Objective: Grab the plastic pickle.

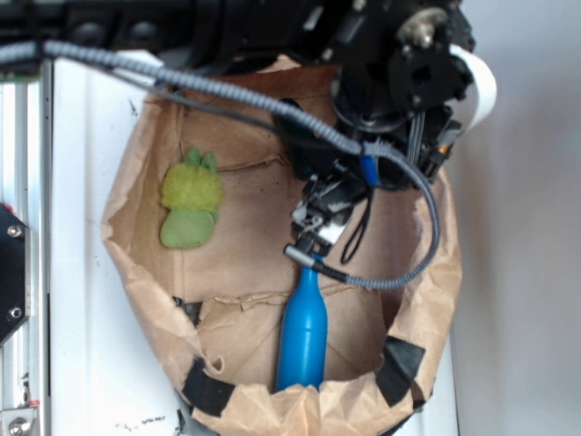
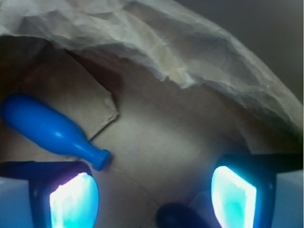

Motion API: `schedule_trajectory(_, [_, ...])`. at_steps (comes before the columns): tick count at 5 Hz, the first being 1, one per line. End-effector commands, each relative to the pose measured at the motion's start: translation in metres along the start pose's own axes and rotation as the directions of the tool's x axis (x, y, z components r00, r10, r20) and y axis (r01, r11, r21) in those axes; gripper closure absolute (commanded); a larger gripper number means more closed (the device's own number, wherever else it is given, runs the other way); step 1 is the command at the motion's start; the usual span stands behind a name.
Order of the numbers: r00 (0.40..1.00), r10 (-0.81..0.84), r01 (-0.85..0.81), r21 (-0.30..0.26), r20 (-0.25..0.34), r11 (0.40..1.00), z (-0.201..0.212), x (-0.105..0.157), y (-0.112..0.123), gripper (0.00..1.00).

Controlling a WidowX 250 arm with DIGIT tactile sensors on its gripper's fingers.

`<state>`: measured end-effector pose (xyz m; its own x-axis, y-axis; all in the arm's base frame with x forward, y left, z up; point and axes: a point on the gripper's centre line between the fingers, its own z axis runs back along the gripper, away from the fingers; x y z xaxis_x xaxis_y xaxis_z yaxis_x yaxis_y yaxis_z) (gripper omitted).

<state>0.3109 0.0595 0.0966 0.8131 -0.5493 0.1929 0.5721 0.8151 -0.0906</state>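
Note:
The plastic pickle [image 2: 178,216] shows only in the wrist view, as a dark rounded end at the bottom edge. It lies between my open jaws, nearer the right finger pad [image 2: 233,197]. In the exterior view the arm hides it. My gripper [image 2: 154,192] is open and empty, low over the brown paper floor. In the exterior view the gripper [image 1: 313,234] hangs inside the paper-lined bin, just above the neck of the blue bottle [image 1: 303,331]. The bottle's cap [image 2: 100,159] lies close to my left finger pad [image 2: 73,202].
A fuzzy light-green plush toy [image 1: 191,202] lies at the left of the bin. The crumpled brown paper wall [image 1: 136,272] rings the bin and rises in front of the gripper in the wrist view [image 2: 190,52]. A grey cable [image 1: 427,227] loops beside the arm.

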Motion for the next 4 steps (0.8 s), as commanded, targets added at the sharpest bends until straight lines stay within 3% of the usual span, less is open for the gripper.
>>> schedule_trajectory(1, [1.0,-0.006,0.007,0.03,-0.01,1.0,0.005,-0.018,0.021,0.0])
schedule_trajectory(2, [0.994,-0.106,0.106,0.013,-0.011,0.994,-0.002,-0.031,-0.003,0.0])
schedule_trajectory(3, [0.986,-0.162,0.163,-0.003,0.043,0.987,0.004,-0.033,-0.03,0.0])
schedule_trajectory(4, [0.987,-0.149,0.15,-0.003,0.063,0.989,0.004,-0.022,-0.033,0.0])
